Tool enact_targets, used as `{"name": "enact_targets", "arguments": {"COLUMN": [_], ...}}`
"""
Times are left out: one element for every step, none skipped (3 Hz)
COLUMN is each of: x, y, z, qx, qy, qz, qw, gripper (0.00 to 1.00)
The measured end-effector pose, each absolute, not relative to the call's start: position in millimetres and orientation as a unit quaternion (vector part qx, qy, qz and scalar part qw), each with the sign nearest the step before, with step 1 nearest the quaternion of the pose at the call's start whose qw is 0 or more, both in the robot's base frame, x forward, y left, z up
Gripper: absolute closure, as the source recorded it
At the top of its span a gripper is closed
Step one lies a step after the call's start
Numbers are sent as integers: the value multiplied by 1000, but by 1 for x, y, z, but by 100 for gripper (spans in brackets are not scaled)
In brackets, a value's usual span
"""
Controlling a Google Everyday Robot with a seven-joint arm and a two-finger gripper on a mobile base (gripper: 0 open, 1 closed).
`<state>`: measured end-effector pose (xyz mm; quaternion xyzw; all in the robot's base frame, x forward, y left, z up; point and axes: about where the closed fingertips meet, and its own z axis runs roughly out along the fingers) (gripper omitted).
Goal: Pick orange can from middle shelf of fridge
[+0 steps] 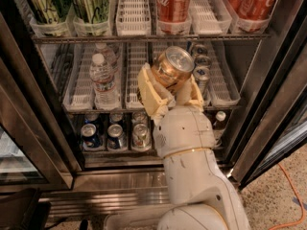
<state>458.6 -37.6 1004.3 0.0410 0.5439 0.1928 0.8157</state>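
The orange can [171, 67] is a short copper-orange can with a silver lid and pull tab. It is tilted, lid toward me, clamped between the two cream fingers [149, 92] of my gripper [170, 87]. The gripper holds it in front of the middle shelf [76, 99] of the fridge [29, 104], right of centre. The white arm [187, 157] rises from the bottom and hides part of the shelf's trays behind it. Clear water bottles [103, 78] stand on the shelf's left and slim silver cans [201, 73] on its right.
The top rack holds green cans [91, 1] at left and red cola cans [172, 1] at right. The bottom rack holds small blue cans [91, 135]. The dark door frame [273, 95] runs at right, a glass door [19, 143] at left. An orange cable [290, 195] lies on the floor.
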Motion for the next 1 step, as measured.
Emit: {"name": "enact_targets", "arguments": {"x": [459], "y": [-38], "z": [1004], "qx": [41], "qy": [544], "qz": [193], "qw": [816], "gripper": [100]}}
